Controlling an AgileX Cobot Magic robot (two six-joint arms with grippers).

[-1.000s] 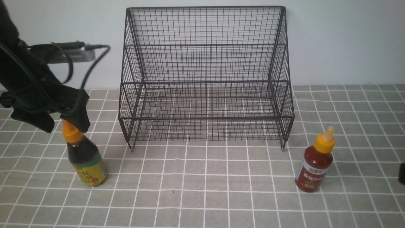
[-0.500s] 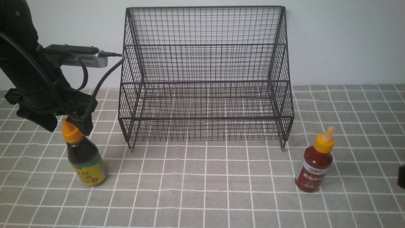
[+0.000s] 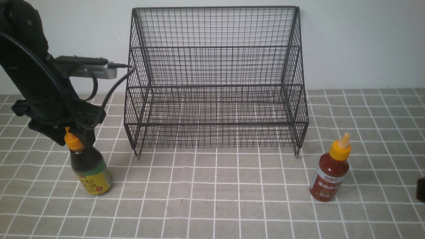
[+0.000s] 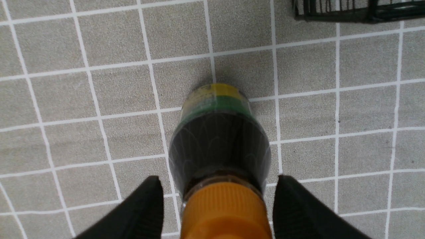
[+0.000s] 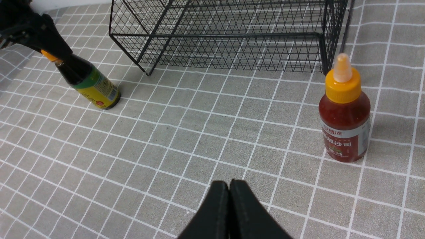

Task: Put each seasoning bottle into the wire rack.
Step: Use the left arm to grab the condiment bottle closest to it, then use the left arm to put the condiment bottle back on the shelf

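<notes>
To the left of the wire rack [image 3: 215, 123], the left arm [image 3: 49, 86] reaches down over the counter [image 3: 225, 199] with its pincer [image 3: 75, 141] pointing at the surface. That pincer is open, its two fingers standing on either side of the orange cap [image 4: 225, 205] of the dark brown bottle [image 3: 88, 162]. A gap shows between the cap and each finger in the left wrist view, so it has hold of nothing. The bottle stands upright on the counter, left of the rack and nearer the camera than the rack's front, its yellow-and-green label partly in view.

The rack itself, black mesh with a tall back and sloping sides, stands on the counter against the pale wall [image 3: 358, 43].

To the right of the rack, and also nearer the camera, the red bottle [image 3: 330, 176] stands upright on the counter, its pale nozzle [image 3: 345, 139] pointing up from a yellow-orange cap. Farthest right of the rack, the right pincer [image 5: 229, 186] is shut, the tips together, gripping nothing.
</notes>
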